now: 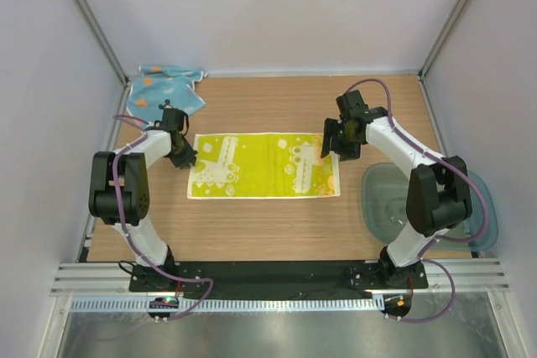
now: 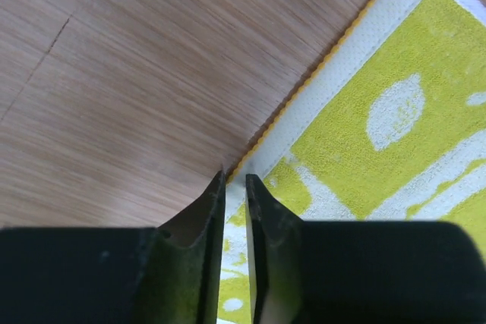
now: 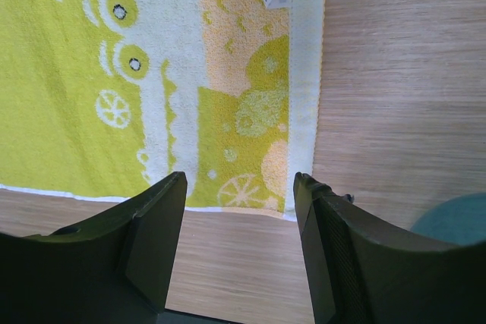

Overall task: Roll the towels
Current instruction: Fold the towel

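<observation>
The yellow towel (image 1: 264, 165) lies flat mid bench (image 1: 277, 232), spread for rolling. The left fingers (image 2: 209, 218) seem pinched on its left edge, while the right fingers (image 3: 152, 218) gape over its right end. The blue towel (image 1: 164, 90) waits crumpled in the far left corner.

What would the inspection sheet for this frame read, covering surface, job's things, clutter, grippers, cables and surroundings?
Surface: wooden tabletop, no spills seen.
Job's things: yellow towel spread flat mid-table; blue towel bunched at the far left corner; neither rolled.
Clutter: clear bluish tub at the right edge, partly behind the right arm.
Grippers: left gripper nearly closed at the yellow towel's left edge, grip on cloth unclear; right gripper open above its right end.
Cables: purple cables looped along both arms.
Surroundings: white walls; metal rail at the near edge.
</observation>
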You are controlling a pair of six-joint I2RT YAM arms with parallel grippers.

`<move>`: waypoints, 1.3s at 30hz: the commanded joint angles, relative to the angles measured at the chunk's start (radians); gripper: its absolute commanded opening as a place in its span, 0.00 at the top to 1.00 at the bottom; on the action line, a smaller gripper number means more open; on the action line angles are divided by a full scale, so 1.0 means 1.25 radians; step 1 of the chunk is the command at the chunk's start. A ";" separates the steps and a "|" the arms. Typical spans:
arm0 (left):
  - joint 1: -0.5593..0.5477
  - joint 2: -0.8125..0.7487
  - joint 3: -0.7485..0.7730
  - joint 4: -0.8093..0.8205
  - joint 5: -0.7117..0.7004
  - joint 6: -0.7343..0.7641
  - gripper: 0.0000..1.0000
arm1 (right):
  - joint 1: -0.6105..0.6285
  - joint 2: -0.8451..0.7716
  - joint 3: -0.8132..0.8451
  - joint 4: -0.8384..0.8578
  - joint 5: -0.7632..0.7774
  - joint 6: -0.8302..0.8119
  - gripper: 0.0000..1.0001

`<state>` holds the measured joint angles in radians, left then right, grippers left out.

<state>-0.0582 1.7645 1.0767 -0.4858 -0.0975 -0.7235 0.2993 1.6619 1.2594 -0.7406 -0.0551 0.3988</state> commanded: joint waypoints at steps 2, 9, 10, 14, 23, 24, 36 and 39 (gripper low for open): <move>-0.005 0.001 0.011 -0.021 -0.051 0.011 0.89 | 0.002 -0.032 0.013 -0.001 -0.005 -0.009 0.35; 0.011 -0.009 0.053 -0.076 -0.121 0.020 1.00 | 0.004 -0.029 0.007 -0.001 -0.003 -0.011 0.35; 0.013 -0.013 0.053 -0.076 -0.124 0.023 1.00 | 0.004 -0.029 0.007 -0.001 -0.003 -0.012 0.35; 0.023 -0.029 0.053 -0.083 -0.142 0.024 1.00 | 0.004 -0.026 0.009 -0.003 -0.006 -0.011 0.35; -0.024 -0.124 0.025 -0.141 -0.116 -0.002 0.64 | 0.004 -0.048 -0.015 -0.017 0.038 0.007 0.32; -0.032 -0.143 0.015 -0.156 -0.121 -0.019 0.60 | 0.004 -0.060 -0.026 -0.021 0.040 0.013 0.32; -0.057 -0.373 -0.232 -0.191 -0.014 -0.101 0.55 | 0.017 -0.115 -0.182 0.018 0.069 0.050 0.32; -0.058 -0.372 -0.266 -0.161 -0.012 -0.107 0.54 | 0.023 -0.110 -0.179 0.018 0.076 0.048 0.32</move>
<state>-0.1261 1.3220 0.7574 -0.7151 -0.1322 -0.8318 0.3176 1.5597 1.0286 -0.7403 0.0189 0.4480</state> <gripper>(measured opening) 0.458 0.679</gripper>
